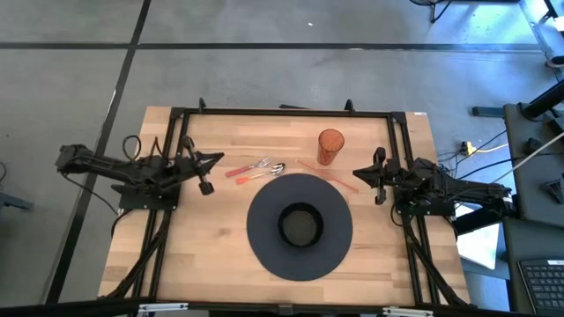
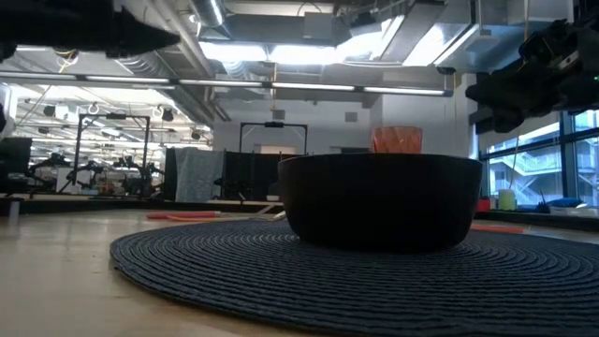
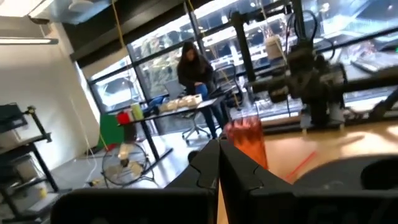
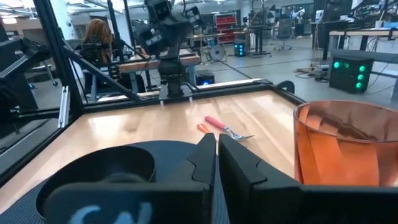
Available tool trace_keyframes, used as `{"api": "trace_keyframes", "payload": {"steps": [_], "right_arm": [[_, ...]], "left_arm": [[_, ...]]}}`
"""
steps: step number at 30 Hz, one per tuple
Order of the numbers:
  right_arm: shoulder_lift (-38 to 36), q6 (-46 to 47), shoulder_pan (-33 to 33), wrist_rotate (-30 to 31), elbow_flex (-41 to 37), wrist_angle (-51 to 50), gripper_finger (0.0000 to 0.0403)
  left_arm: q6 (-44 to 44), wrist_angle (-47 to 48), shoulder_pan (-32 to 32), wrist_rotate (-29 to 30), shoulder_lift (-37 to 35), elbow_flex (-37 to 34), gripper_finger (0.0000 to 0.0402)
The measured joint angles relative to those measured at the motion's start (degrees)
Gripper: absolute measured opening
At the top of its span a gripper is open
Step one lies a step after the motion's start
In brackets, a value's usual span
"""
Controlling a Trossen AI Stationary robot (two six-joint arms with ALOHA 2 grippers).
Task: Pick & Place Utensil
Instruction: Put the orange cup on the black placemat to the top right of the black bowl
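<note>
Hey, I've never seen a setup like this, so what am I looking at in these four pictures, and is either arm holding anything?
This is a two-armed robot at a wooden table. One picture looks straight down from above, one looks level across the tabletop, and the other two come from small cameras on each arm's wrist.

From above, the left gripper hangs at the table's left side and the right gripper at its right. Both are shut and hold nothing.

On the table lies a round dark placemat with a black bowl in its middle. Beyond the mat stands an orange cup. Left of the cup lie a fork and a spoon with orange handles, and an orange stick lies near the cup.

A person works at a desk in the room behind.
</note>
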State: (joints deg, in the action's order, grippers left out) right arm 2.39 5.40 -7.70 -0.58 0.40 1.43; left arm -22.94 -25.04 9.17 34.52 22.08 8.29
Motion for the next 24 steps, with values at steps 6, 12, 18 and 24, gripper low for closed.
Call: {"api": "trace_keyframes", "payload": {"steps": [6,12,18,24], "right_arm": [[0.0,0.45,0.0,-0.02,0.0,0.04,0.0021],[0.0,0.39,0.0,-0.02,0.0,0.61,0.0021],[0.0,0.36,0.0,-0.02,-0.01,0.46,0.0021],[0.0,0.17,0.0,0.0,-0.01,0.84,0.0021]], "left_arm": [[1.26,0.48,-3.59,-1.54,-9.94,-4.11,0.0002],[4.18,11.68,-4.97,-7.45,-17.52,-4.39,0.0002],[4.61,17.27,-5.32,-8.68,-21.3,-4.39,0.0002],[6.34,21.38,-5.32,-14.78,-22.05,-4.39,0.0001]]}}
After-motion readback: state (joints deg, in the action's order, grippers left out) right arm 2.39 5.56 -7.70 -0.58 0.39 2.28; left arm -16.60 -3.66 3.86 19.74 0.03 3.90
